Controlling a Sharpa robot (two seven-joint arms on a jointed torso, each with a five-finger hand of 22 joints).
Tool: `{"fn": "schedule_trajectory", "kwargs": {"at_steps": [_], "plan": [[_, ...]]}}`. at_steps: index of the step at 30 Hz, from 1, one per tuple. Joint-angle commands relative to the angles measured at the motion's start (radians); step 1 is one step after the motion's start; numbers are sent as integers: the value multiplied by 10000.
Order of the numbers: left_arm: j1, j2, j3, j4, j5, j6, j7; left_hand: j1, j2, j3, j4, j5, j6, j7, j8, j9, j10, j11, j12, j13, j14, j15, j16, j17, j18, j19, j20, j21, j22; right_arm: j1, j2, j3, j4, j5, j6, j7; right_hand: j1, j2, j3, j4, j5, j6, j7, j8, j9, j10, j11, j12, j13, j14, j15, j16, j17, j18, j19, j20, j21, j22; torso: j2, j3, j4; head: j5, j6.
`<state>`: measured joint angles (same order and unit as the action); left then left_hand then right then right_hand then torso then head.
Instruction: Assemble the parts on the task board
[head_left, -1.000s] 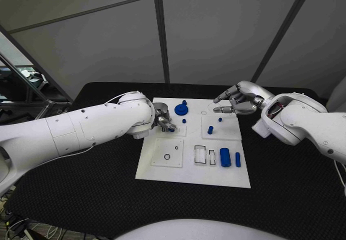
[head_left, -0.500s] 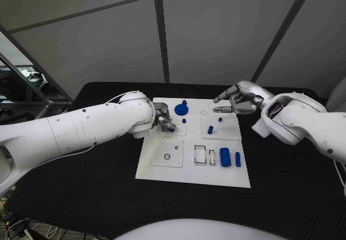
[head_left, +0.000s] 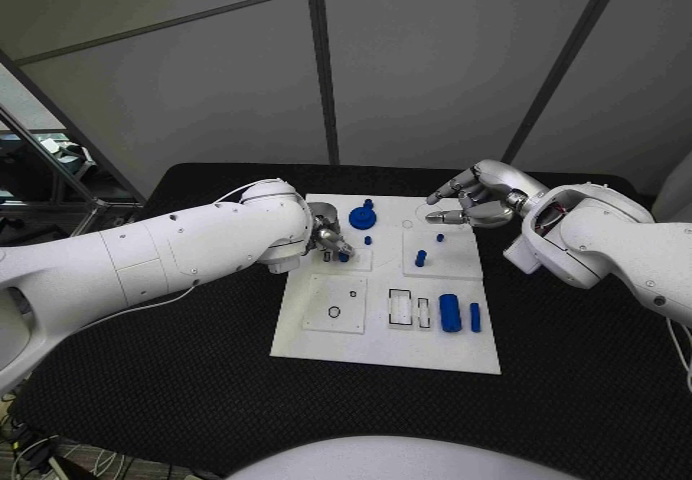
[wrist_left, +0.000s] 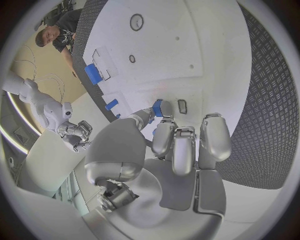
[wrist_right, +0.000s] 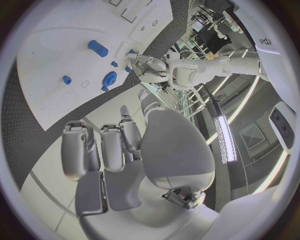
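The task board (head_left: 387, 350) lies mid-bench (head_left: 173, 390). On it, the round part (head_left: 362, 217) sits far-centre, the cylinder (head_left: 450, 314) near-right (a thin peg (head_left: 475, 318) just beside it), left hand (head_left: 330, 243) over its left.

One task board (head_left: 378, 345), about seven blue parts (head_left: 450, 313), two hands (head_left: 476, 203).

- The table (head_left: 173, 400) has a black top with a fine woven pattern.
- Behind the table stand pale grey wall panels (head_left: 418, 80).
- Dark thin strips (head_left: 325, 80) run between the panels, one upright and others slanted.
- At the far left there is a metal frame (head_left: 58, 190) with some equipment behind it.
- In the right wrist view, a long bright lamp (wrist_right: 220, 131) shines at the ceiling.
- In the left wrist view, a beige wall (wrist_left: 47, 75) is beside the table.
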<state>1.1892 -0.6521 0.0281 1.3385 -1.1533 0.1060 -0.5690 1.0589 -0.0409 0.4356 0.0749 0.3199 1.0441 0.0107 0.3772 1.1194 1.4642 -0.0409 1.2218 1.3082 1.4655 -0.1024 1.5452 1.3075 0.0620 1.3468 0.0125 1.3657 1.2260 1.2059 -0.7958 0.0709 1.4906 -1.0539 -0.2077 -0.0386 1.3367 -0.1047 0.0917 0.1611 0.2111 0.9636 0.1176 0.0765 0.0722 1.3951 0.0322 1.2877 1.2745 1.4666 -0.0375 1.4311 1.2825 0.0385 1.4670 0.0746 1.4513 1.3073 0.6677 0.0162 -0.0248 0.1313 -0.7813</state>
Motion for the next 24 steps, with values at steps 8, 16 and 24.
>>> {"fn": "schedule_trajectory", "kwargs": {"at_steps": [8,16,24], "plan": [[-47,66,-44,-197,-89,236,-208,-136,-18,-433,618,-854,215,4,-143,35,248,-79,51,1262,976,-46,9,2341,174,21,-40,-50,66,19,19,8,-5,-18,65,104,-10,66,-16,-42,67,25,12,-70,-15,33,18,34,-15,424,-55,-56,-14,52,59,-71,-32,647,-3,0,-2,-16,2],[-46,94,-44,-267,-89,285,-241,-179,-99,-657,917,-980,288,-4,-198,64,265,-84,89,1290,983,-46,31,2367,162,62,-39,-31,125,19,20,8,-11,-18,62,109,-24,69,-20,-38,67,24,13,-73,-16,30,18,29,-21,424,-54,-57,-15,54,56,-71,-37,639,-5,-2,0,-23,-3],[-46,102,-44,-310,-89,176,-262,-278,-203,-1122,1561,-1974,442,-16,-232,195,348,-97,353,1418,1015,-94,132,2485,107,244,-81,123,401,19,27,8,-22,-18,61,117,-36,71,-24,-35,67,23,14,-75,-17,29,19,27,-23,423,-55,-62,-22,55,54,-71,-40,635,-3,-5,0,-21,14]]}}
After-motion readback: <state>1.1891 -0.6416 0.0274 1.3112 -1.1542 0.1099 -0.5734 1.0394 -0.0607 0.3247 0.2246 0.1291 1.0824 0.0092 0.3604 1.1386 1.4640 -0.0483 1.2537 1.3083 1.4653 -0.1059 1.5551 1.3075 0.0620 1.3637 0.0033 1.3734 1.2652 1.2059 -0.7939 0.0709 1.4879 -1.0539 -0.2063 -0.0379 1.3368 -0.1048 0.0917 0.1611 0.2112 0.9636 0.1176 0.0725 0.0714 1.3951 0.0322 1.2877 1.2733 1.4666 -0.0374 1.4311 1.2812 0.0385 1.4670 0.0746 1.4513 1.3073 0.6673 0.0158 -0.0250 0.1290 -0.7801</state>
